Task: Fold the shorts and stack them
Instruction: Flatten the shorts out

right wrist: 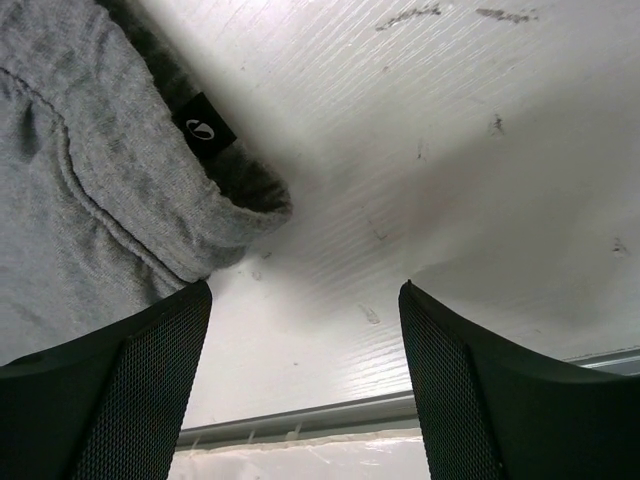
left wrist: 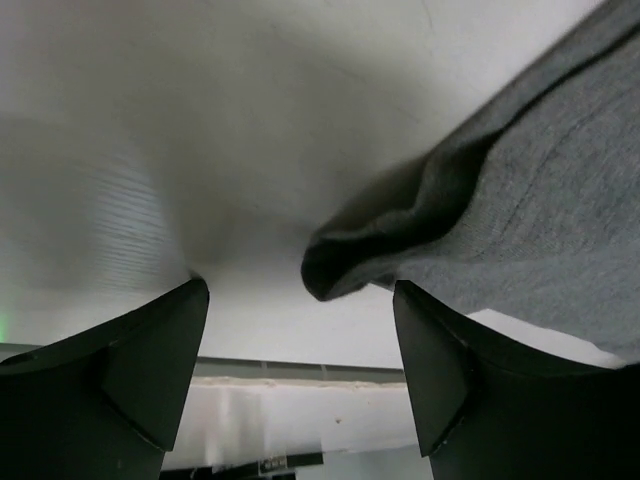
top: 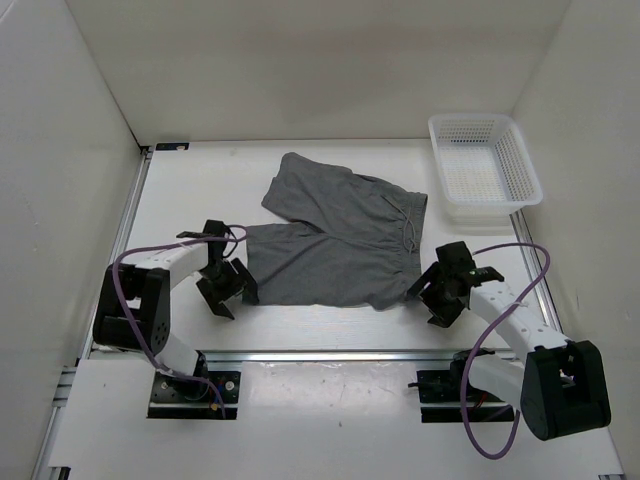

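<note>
While both arms rest low at the near edge of the desk (top: 190, 190), the shorts (top: 335, 240) are recorded lying flat and unfolded at its middle, waistband and drawstring (top: 410, 222) turned to the right, one leg spread toward the far left and the other reaching the near left. A white mesh basket (top: 483, 168) is noted at the far right corner, apart from the garment. The left pincer (top: 222, 285) is set just beside the near-left hem corner, jaws apart and nothing held; in the left wrist view that corner is seen curled up between the fingers but not pinched. The right pincer (top: 437, 295) is placed at the near-right waistband corner, likewise spread and empty; in the right wrist view the rolled edge with a small black tag (right wrist: 205, 125) lies near its left finger. No fold is judged to have been made yet. Risks are listed as follows: only the upper layer may be caught if the jaws are closed too high, so that the lower layer is left behind; a curled corner may be pushed away rather than taken; a lopsided fold may be produced if the two corners are lifted unevenly; the drawstring may be trapped in the crease.
</note>
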Tool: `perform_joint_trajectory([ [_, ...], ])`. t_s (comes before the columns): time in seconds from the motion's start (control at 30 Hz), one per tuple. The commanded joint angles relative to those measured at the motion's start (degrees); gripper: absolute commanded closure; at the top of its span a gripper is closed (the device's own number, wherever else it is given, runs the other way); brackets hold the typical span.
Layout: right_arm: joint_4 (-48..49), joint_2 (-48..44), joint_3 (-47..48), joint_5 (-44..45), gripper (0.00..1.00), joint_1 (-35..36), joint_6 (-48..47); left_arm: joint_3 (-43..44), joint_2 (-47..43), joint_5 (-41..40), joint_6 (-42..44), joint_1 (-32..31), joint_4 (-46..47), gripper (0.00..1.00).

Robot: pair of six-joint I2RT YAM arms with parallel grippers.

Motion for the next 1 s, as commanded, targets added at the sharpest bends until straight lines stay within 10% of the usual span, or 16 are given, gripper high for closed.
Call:
perform_joint_trajectory([
  [0.0,1.88,-1.00,-0.26,-3.14,0.20,-0.42,1.65,1.08,1.39,0.18,-0.50,-1.92,3.32,0.18],
  [0.13,5.39,-0.30,-1.85,-4.72,0.23,-0.95,3.31,2.23,3.59,-1.05,-1.12,-1.93,3.85,0.46],
  [0.17,6.97,0.31,-1.85,-4.72,0.25,-0.95,3.32,3.01,4.38,-1.06,-1.12,-1.93,3.85,0.74],
  [0.23,8.30,0.32,-1.24,-4.72,0.33,-0.95,3.32,3.54,4.38,-1.06,-1.12,-1.93,3.85,0.90],
  [0.43,9.36,0.06,2.19,-3.49,0.50,-1.47,3.32,5.38,1.40,-1.06,-1.65,-1.93,3.32,0.90],
  [0.6,9.36,-2.49,0.62,-6.03,0.18,-2.00,5.67,6.62,1.40,-1.58,-2.17,-1.93,2.80,0.90],
  [0.73,15.22,-2.07,-3.60,-7.98,0.17,-2.62,7.80,6.62,2.10,-1.58,-2.79,-1.93,2.79,0.90],
  [0.97,20.17,6.20,-4.75,-10.44,0.63,-3.14,7.18,7.24,1.57,-1.58,-2.79,-1.93,2.79,0.90],
])
